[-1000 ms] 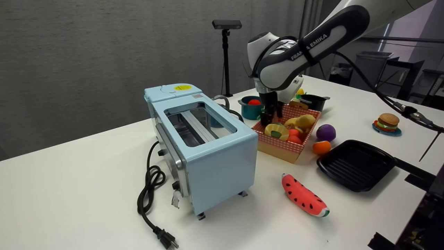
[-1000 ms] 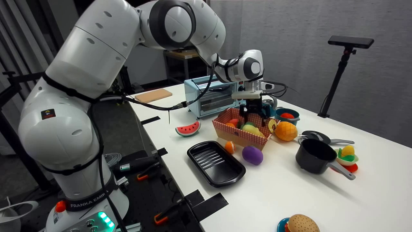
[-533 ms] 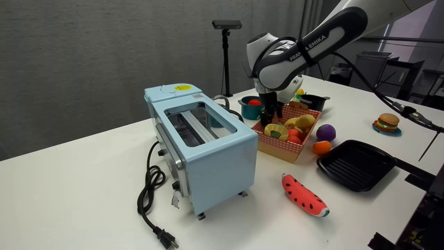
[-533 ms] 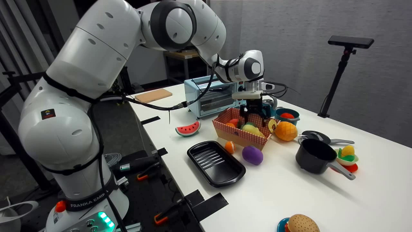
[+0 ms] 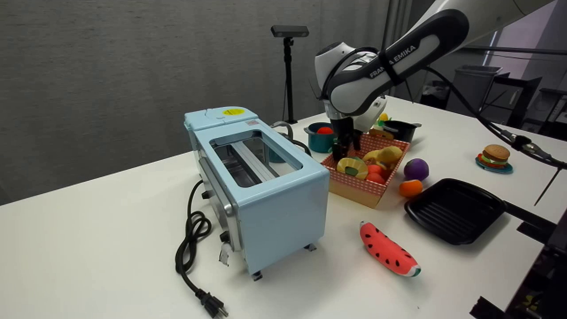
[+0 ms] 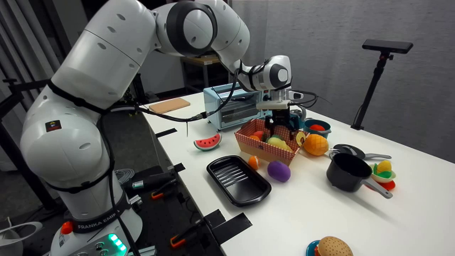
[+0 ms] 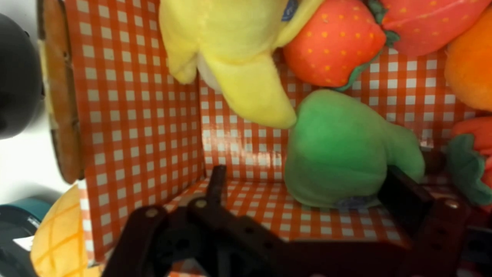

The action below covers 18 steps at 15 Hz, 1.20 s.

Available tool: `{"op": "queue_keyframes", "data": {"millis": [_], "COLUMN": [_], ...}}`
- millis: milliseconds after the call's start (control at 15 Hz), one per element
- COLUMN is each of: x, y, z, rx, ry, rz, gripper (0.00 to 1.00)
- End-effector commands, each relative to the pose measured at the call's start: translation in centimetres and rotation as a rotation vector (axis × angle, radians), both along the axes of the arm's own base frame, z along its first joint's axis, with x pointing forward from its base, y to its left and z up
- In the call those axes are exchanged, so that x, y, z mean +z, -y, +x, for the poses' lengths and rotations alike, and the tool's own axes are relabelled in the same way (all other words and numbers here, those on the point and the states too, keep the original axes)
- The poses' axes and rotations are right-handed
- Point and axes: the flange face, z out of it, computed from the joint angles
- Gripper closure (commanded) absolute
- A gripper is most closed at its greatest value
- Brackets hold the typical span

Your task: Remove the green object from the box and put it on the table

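The green object [image 7: 334, 150] is a rounded soft pear- or pepper-like piece lying in the box [image 7: 134, 115]. The box, lined in red-white check, stands on the white table [image 6: 320, 213] and shows in both exterior views [image 5: 350, 192] [image 6: 263, 152]. My gripper [image 7: 305, 171] is open and reaches down into the box, as both exterior views show [image 5: 348, 153] [image 6: 280, 134]. In the wrist view its right finger [image 7: 407, 200] is close against the green object's narrow end; the left finger stands apart with a gap. In an exterior view only part of the green object shows [image 6: 276, 136].
Inside the box lie a yellow banana [image 7: 246, 84], strawberries [image 7: 334, 42] and an orange [image 7: 472, 65]. Around it stand the blue toaster [image 5: 283, 212], a teal pot [image 5: 320, 142], a black pan [image 6: 238, 181], a purple piece [image 6: 279, 171], a small orange [image 6: 253, 162] and a watermelon slice [image 6: 208, 143].
The arm has shifted only very slightly. The gripper stays open inside the box, and the things on the table look the same.
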Motion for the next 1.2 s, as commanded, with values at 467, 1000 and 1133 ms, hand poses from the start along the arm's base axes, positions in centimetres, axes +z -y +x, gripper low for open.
{"op": "queue_keyframes", "data": {"millis": [467,1000,1133], "x": [0.03,0.14,0.23], "y": [-0.04,0.03,0.15], "z": [0.04,0.10,0.21], "rx": [0.000,0.021,0.014], "ry": [-0.001,0.015,0.021], "rz": [0.000,-0.012,-0.011], "gripper": [0.00,0.55,0.70]}}
